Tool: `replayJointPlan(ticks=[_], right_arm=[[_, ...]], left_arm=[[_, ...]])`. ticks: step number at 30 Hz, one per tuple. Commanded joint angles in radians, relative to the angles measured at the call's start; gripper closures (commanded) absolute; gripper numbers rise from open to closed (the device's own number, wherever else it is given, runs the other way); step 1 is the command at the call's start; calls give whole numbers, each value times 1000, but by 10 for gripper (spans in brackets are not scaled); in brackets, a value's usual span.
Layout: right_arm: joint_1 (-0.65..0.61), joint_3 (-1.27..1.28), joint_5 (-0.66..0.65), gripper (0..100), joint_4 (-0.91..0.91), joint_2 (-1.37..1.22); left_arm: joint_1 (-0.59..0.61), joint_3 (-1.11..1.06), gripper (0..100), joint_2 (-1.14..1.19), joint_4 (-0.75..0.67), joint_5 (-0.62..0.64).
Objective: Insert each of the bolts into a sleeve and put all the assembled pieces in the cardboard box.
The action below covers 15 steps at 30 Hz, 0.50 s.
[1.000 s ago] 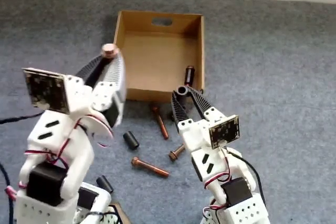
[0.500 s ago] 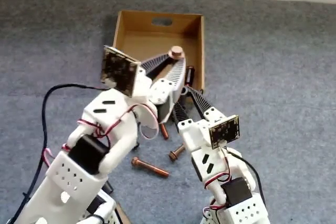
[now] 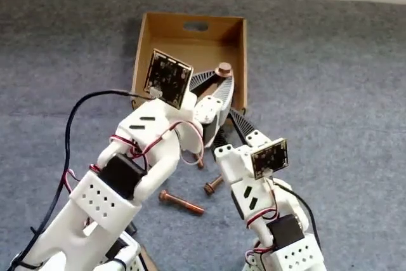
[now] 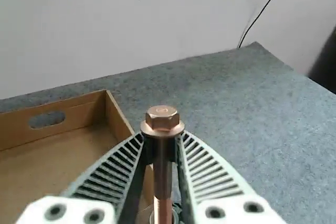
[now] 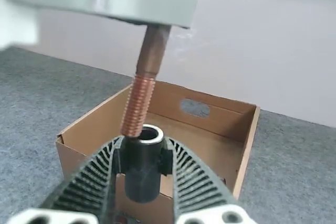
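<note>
My left gripper [image 4: 162,141] is shut on a copper bolt [image 4: 162,120], held upright with its hex head on top. In the high view that bolt [image 3: 223,69] stands over the cardboard box's [image 3: 144,37] near right corner, directly above my right arm [image 3: 254,157]. My right gripper [image 5: 142,142] is shut on a black sleeve [image 5: 143,169], held upright with its open end up. The bolt's threaded tip [image 5: 134,115] hangs at the sleeve's rim, slightly tilted and toward one side of the hole.
Three loose bolts [image 3: 181,202] [image 3: 213,185] lie on the grey carpet in front of the box, between the arms. The left arm's body crosses the middle of the carpet and hides what lies under it. The box has an open top with a handle slot [image 3: 195,26] at its far wall.
My left arm has swung right with the bolt, from beside the box's left wall to above the sleeve. The right arm has stayed put.
</note>
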<state>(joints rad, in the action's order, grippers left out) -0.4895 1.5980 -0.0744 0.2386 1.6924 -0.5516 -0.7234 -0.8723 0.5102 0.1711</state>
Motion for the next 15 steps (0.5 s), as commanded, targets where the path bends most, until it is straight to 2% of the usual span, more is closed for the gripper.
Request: replayJointPlan(ticks=[1,5,15], right_arm=[[-7,-12,5,991,-27,10],[-7,-12,5,991,-27,10],[-7,-12,5,991,-27,10]], left_arm=[[-13,47,987,4,-66,0],[-13,45,987,5,-153,0],[-10,45,987,53,-157,0]])
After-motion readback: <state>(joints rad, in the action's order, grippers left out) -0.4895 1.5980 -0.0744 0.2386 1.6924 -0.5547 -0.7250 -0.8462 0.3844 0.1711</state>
